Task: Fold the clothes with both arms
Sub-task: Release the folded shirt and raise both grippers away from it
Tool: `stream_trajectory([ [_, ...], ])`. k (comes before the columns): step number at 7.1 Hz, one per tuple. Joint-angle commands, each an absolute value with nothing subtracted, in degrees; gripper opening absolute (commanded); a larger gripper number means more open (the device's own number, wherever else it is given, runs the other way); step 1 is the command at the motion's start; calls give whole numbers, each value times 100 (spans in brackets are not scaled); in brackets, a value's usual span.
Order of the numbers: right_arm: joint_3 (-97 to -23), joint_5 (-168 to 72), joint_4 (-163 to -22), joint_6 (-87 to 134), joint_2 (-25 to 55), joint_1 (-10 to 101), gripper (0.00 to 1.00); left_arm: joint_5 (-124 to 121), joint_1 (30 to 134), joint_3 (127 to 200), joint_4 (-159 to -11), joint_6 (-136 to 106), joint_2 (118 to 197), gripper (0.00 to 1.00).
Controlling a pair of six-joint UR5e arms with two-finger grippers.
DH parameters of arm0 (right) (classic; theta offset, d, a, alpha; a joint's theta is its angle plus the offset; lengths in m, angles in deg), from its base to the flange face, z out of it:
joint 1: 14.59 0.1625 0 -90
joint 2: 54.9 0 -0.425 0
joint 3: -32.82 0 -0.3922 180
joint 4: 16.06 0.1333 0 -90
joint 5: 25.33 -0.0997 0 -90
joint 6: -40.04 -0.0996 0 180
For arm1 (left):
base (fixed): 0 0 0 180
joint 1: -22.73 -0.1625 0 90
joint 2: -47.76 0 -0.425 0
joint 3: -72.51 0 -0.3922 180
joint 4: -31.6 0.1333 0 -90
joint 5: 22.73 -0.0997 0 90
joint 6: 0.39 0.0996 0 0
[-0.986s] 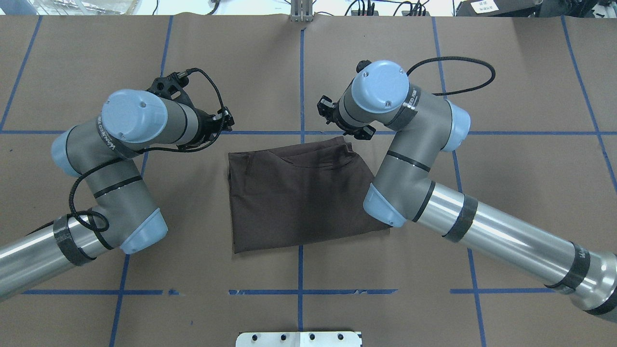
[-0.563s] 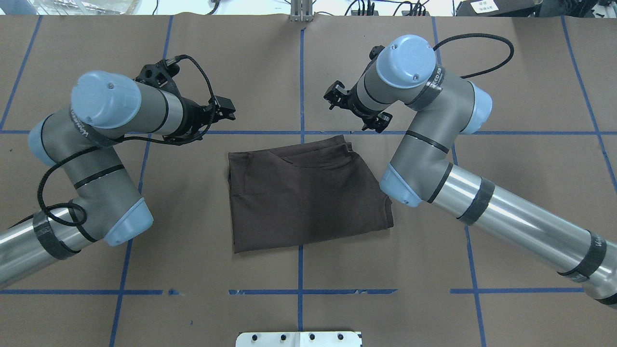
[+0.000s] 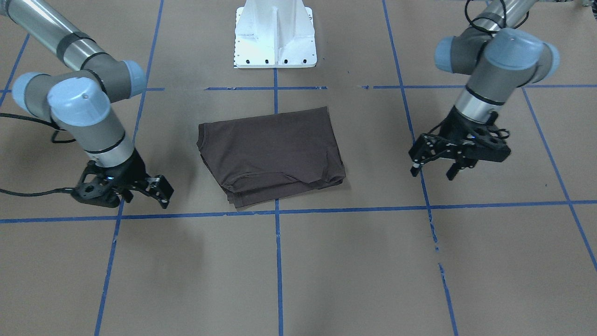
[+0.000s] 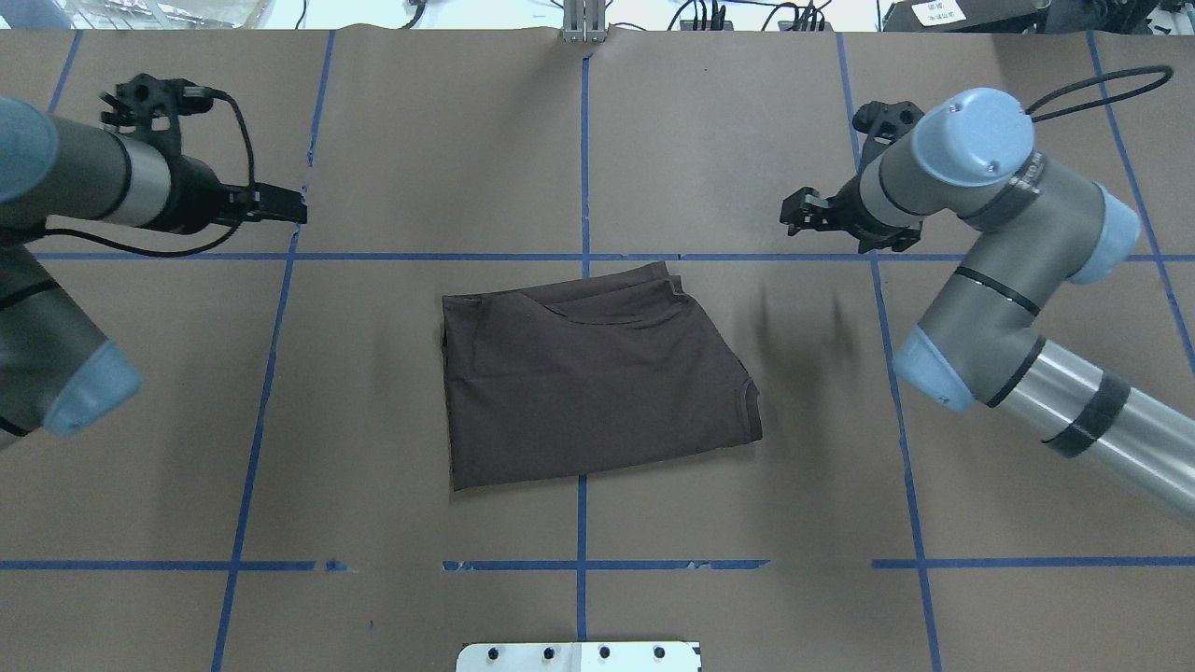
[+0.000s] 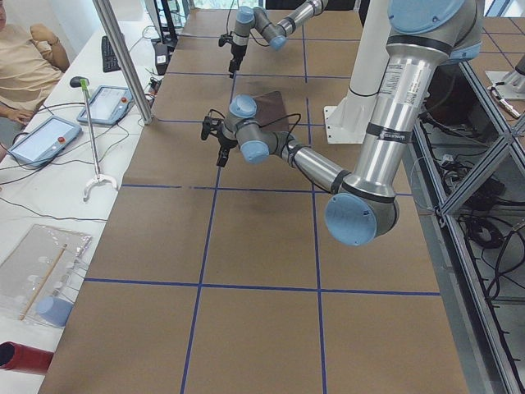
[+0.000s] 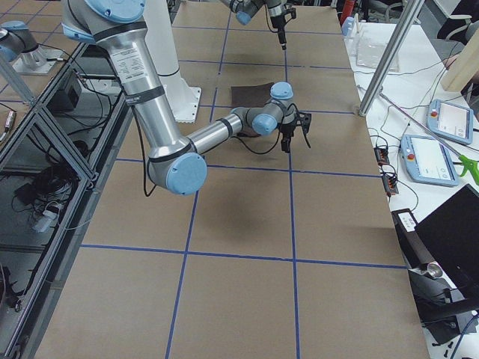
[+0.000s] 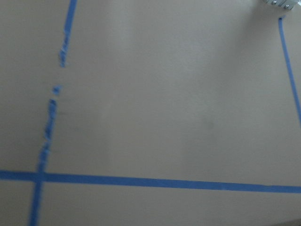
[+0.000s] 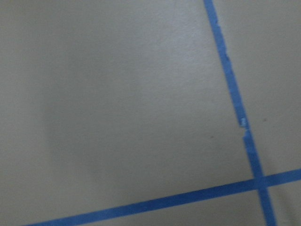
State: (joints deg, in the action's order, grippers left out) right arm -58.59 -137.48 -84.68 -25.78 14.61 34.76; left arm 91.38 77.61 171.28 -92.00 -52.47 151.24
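- No word, number or brand can be read with certainty in any view.
- White label (image 4: 938, 11) beyond the far edge of the surface (image 4: 373, 420): dark print, too small to make out.
- Black band (image 4: 1025, 174) on the right arm (image 4: 980, 252): pale lettering, blurred and not legible.
- Tablet screens (image 6: 432, 158) on the side bench: lit, with contents too small to read.
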Motion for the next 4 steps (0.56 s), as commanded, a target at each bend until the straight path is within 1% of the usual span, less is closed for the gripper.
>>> stream_trajectory([
  [1,-6017,-15042,-8470,-383,2617,5010,100,10063,9568,16432,-9163,-2408,14893,100],
  [2,-6000,-15196,-8488,219,2945,5566,100,10432,10238,15670,-9171,-907,14945,100],
  [3,-5956,-15372,-8584,781,3105,6033,100,10610,10558,15280,-9110,144,14963,100],
  [4,-5808,-15478,-8811,1422,3158,6281,100,10629,10605,15302,-8858,250,14954,100],
])
